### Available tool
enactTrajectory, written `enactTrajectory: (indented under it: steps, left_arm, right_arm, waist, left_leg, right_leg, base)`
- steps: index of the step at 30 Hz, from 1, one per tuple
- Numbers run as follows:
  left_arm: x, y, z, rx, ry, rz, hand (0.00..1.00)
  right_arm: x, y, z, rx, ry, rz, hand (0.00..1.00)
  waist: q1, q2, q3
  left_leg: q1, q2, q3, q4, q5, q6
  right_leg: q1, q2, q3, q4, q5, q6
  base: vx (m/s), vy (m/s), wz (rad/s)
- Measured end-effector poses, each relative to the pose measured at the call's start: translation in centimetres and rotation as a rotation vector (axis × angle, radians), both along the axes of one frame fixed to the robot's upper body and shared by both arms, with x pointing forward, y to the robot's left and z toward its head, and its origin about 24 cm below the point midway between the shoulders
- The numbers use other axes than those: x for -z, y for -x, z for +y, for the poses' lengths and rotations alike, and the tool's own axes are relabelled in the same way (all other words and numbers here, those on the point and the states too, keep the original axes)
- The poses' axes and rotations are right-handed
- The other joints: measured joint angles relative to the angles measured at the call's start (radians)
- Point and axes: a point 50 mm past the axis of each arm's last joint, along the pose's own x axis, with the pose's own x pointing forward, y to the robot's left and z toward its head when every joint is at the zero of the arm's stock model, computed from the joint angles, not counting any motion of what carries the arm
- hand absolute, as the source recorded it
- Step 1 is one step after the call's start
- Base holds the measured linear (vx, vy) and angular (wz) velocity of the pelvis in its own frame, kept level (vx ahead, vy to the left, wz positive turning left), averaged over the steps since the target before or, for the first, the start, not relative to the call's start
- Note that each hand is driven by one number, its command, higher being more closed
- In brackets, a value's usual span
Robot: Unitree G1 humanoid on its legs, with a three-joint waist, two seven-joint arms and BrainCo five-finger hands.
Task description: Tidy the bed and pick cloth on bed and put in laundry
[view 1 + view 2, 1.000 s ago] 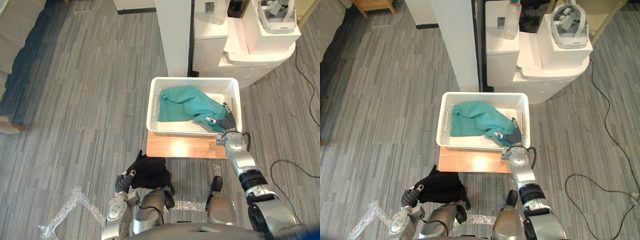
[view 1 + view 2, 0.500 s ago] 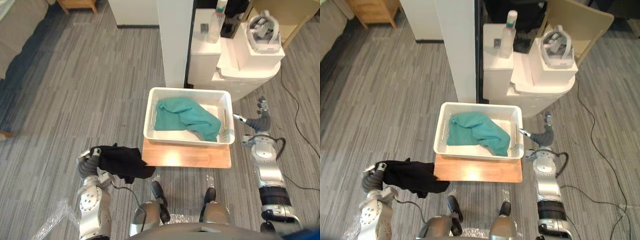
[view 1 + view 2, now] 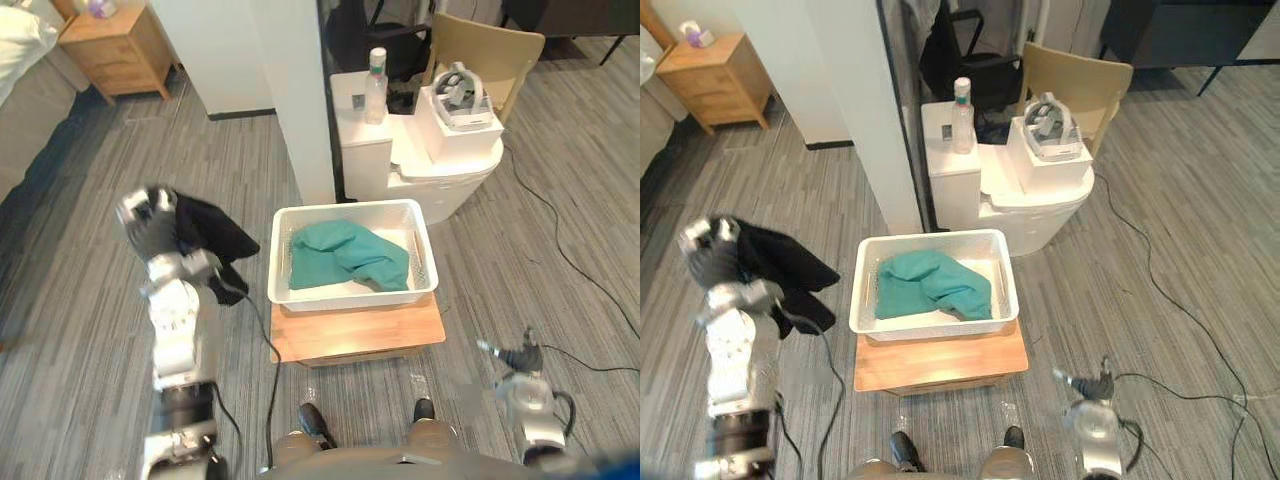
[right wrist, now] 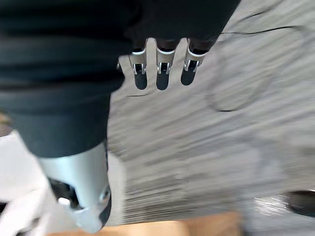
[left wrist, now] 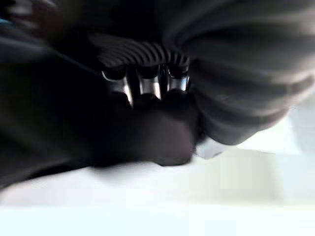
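My left hand (image 3: 150, 225) is raised to the left of the white laundry basket (image 3: 350, 297) and is shut on a black cloth (image 3: 212, 237). The cloth hangs from the hand beside the basket's left wall, outside it. In the left wrist view the fingers (image 5: 142, 84) are curled into the dark fabric (image 5: 147, 132). A teal cloth (image 3: 345, 255) lies crumpled inside the basket. The basket rests on a low wooden stand (image 3: 360, 330). My right hand (image 3: 515, 358) hangs low at the lower right near the floor, and its fingers (image 4: 162, 69) are straight and hold nothing.
Behind the basket stands a white pillar (image 3: 295, 90) and a white unit (image 3: 420, 160) carrying a bottle (image 3: 375, 85) and a headset on a box (image 3: 458, 100). A beige chair (image 3: 490, 50) is behind it. A wooden nightstand (image 3: 115, 45) sits far left. Cables (image 3: 570, 260) cross the floor at right.
The view has tilted up to show more of the room. My left arm has lifted the black cloth from low down to beside the basket. My right hand has dropped away from the basket.
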Motion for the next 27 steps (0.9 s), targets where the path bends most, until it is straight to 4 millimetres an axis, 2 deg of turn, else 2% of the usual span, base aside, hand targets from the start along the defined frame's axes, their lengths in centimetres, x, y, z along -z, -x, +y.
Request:
enactTrajectory:
  steps: [1,2,4,6,8,11,15,20,25,27]
  left_arm:
    - [-0.6,-0.4,-0.7,0.027,-0.004,-0.029,1.00]
    - [-0.8,-0.6,-1.2,0.046,-0.009,-0.033,1.00]
    - [-0.8,-1.4,-3.5,0.135,-0.028,-0.028,1.00]
    - [-0.8,-2.0,-5.5,0.205,-0.021,-0.029,1.00]
    - [-1.5,-2.5,-7.2,0.257,-0.053,-0.044,1.00]
    - [-2.7,-2.9,-8.4,0.293,-0.081,-0.081,1.00]
    - [-3.9,-3.4,-10.9,0.363,-0.096,-0.122,1.00]
    - [-2.7,-3.9,-13.6,0.433,-0.119,-0.060,1.00]
    - [-0.4,-4.2,-16.6,0.503,-0.241,0.055,1.00]
    - [0.7,-4.1,-17.3,0.524,-0.284,0.095,1.00]
  right_arm:
    - [1.1,1.6,0.3,0.008,-0.024,0.068,0.00]
    - [1.5,2.2,0.5,0.013,-0.036,0.096,0.00]
    - [2.9,4.3,1.6,0.019,-0.088,0.187,0.00]
    - [3.7,5.7,2.3,0.023,-0.126,0.252,0.00]
    - [4.1,6.5,2.7,0.011,-0.144,0.294,0.00]
    - [4.4,7.2,2.9,0.012,-0.155,0.321,0.00]
    - [4.9,8.3,3.5,0.020,-0.188,0.368,0.00]
    - [5.0,8.7,3.7,0.042,-0.206,0.380,0.00]
    - [5.1,9.0,3.7,0.069,-0.220,0.385,0.00]
    - [5.2,9.0,3.8,0.078,-0.228,0.383,0.00]
  waist:
    - [-0.003,0.004,-0.015]
    - [-0.005,0.005,-0.019]
    - [-0.023,0.009,-0.024]
    - [-0.025,0.010,-0.025]
    - [-0.031,0.008,-0.026]
    - [-0.052,0.006,-0.027]
    - [-0.057,-0.002,-0.049]
    - [-0.061,-0.012,-0.065]
    - [-0.064,-0.014,-0.065]
    - [-0.072,-0.018,-0.062]
  left_leg:
    - [0.000,0.002,0.003,0.000,0.002,-0.002]
    - [0.000,0.003,0.005,0.000,0.002,-0.003]
    - [0.000,0.004,0.011,-0.001,0.007,-0.007]
    - [0.001,0.004,0.018,-0.001,0.009,-0.007]
    - [0.000,0.005,0.029,-0.001,0.011,-0.007]
    - [0.002,0.004,0.033,-0.001,0.013,-0.005]
    - [0.003,0.004,0.034,-0.001,0.015,-0.004]
    - [0.006,0.003,0.033,-0.001,0.018,-0.001]
    - [0.004,0.002,0.032,-0.002,0.021,0.004]
    - [0.002,0.001,0.033,-0.002,0.022,0.004]
  right_leg:
    - [-0.003,0.002,0.003,0.000,-0.001,-0.002]
    - [-0.004,0.004,0.006,0.000,-0.002,-0.003]
    - [-0.011,0.007,0.015,0.004,-0.004,-0.008]
    - [-0.015,0.010,0.024,0.005,-0.001,-0.011]
    - [-0.026,0.012,0.036,0.007,0.003,-0.015]
    - [-0.027,0.012,0.042,0.006,0.008,-0.015]
    - [-0.027,0.013,0.045,0.006,0.009,-0.015]
    - [-0.025,0.012,0.045,0.008,0.010,-0.016]
    - [-0.028,0.005,0.047,0.009,0.009,-0.019]
    - [-0.037,0.003,0.050,0.009,0.010,-0.019]
  base:
    - [-0.03,-0.039,-0.13]
    - [-0.03,-0.026,-0.11]
    - [-0.04,-0.015,-0.09]
    - [-0.05,-0.003,-0.10]
    - [-0.05,-0.002,-0.16]
    - [-0.03,-0.001,-0.08]
    - [0.00,0.000,0.00]
    - [-0.01,0.001,0.00]
    - [-0.04,0.007,0.00]
    - [-0.06,0.014,-0.02]
